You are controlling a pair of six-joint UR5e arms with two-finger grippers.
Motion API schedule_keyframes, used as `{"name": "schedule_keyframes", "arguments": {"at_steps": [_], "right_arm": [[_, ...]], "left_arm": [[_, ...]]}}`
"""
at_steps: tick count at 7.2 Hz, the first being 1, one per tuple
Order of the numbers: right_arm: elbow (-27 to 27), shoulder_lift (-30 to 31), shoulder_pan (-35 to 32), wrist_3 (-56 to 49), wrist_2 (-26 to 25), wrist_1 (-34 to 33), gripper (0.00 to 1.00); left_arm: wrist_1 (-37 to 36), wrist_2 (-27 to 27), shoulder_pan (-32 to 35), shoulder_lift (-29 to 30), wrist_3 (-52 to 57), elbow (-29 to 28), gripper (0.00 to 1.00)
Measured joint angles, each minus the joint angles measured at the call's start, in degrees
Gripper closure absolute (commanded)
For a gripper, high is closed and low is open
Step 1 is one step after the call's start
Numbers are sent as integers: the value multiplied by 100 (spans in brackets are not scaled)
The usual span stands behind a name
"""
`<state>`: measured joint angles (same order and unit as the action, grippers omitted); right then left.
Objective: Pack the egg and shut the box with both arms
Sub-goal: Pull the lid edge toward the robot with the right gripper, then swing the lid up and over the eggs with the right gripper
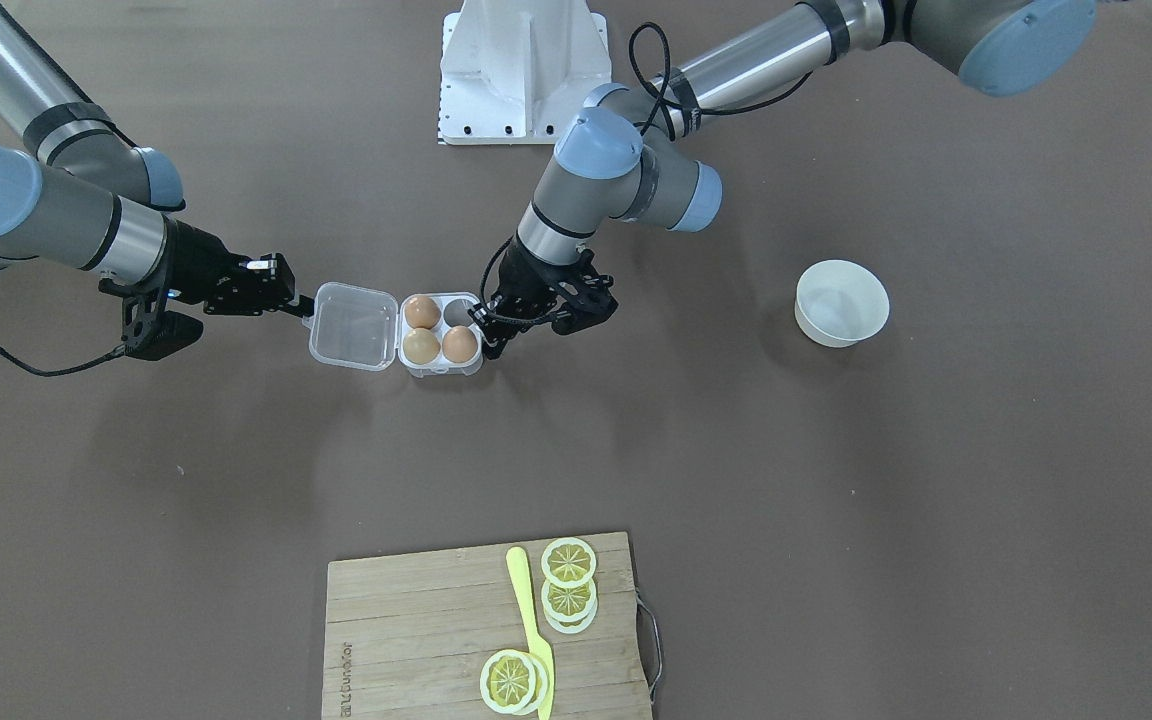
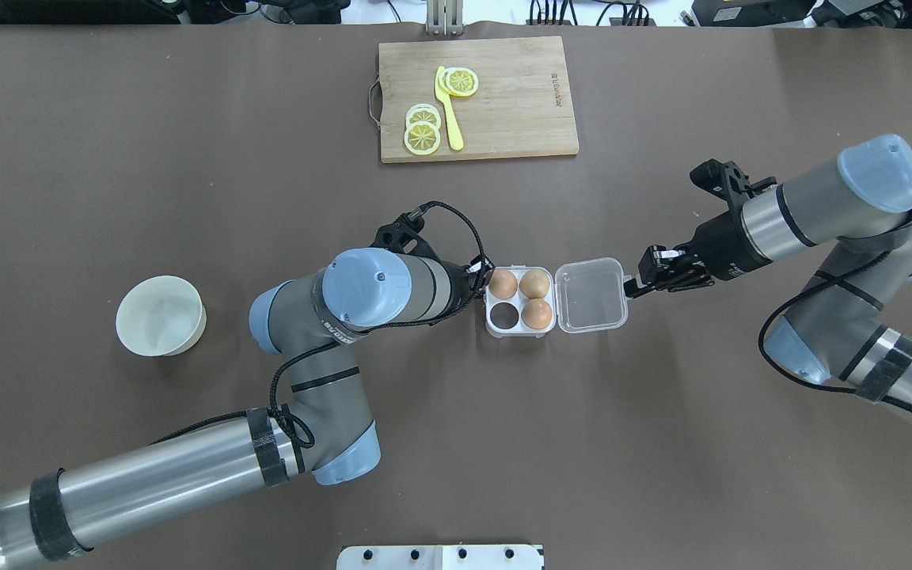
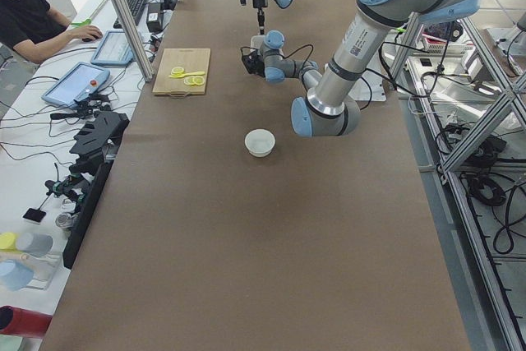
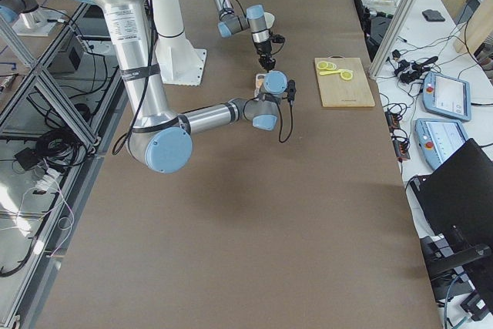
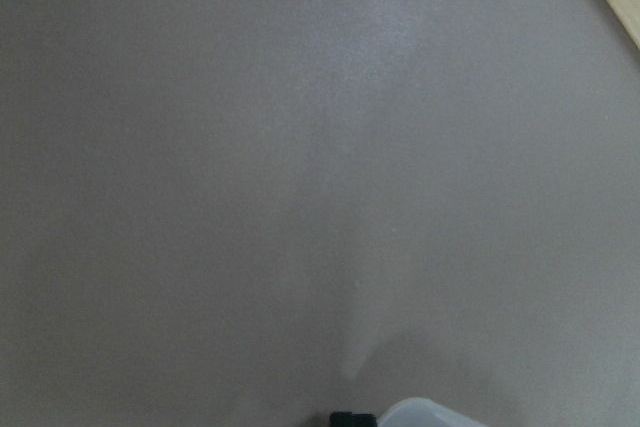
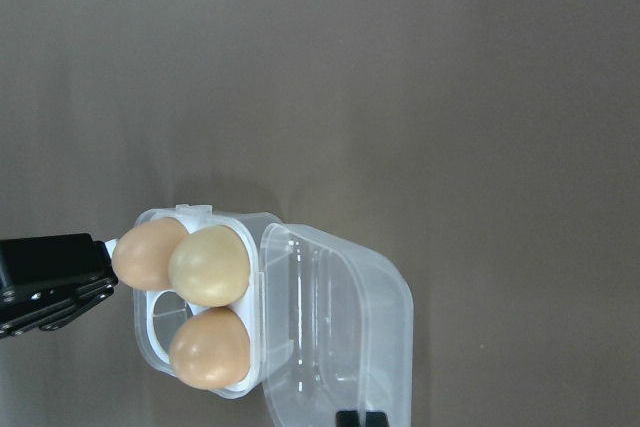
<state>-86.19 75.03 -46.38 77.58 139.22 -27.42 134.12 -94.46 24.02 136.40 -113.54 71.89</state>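
The clear four-cell box [image 2: 497, 328] stands open at mid-table, its lid [image 2: 590, 294] flat on the side toward my right arm. It holds two orange-brown eggs [image 2: 503, 283] [image 2: 536, 313] and a paler tan egg [image 2: 534, 283]. I cannot tell which brown one is the task's egg. One cell [image 2: 506, 317] is empty. My left gripper [image 2: 481, 279] is at the box's outer rim beside a brown egg and looks shut on that rim. My right gripper [image 2: 632, 289] looks shut on the lid's far edge, its fingertips [image 6: 348, 418] close together.
An empty white bowl [image 2: 160, 315] stands on my left side. A wooden cutting board [image 2: 519, 95] with lemon slices [image 2: 422, 136] and a yellow knife [image 2: 448, 111] lies at the far edge. The white robot base [image 1: 524, 70] is behind the box.
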Motion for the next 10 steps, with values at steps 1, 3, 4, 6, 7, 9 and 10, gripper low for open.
{"name": "schedule_keyframes", "arguments": {"at_steps": [1, 3, 4, 6, 7, 9, 10], "right_arm": [[-13, -15, -2, 18, 0, 0, 100], [-112, -39, -2, 148, 0, 0, 100], [-165, -79, 1, 230, 0, -2, 100], [-214, -220, 5, 398, 4, -4, 100], [-243, -251, 6, 432, 4, -6, 100], [-281, -264, 6, 448, 8, -8, 100], [-288, -267, 6, 450, 8, -7, 100]], "left_arm": [[0, 3, -11, 4, -1, 0, 100], [0, 6, -18, 21, -1, -6, 100], [0, 6, -20, 24, -1, -7, 100], [0, 6, -21, 27, -1, -8, 100], [0, 6, -21, 27, -1, -8, 100], [0, 5, -21, 28, -1, -14, 100], [0, 1, -21, 28, -1, -16, 100]]}}
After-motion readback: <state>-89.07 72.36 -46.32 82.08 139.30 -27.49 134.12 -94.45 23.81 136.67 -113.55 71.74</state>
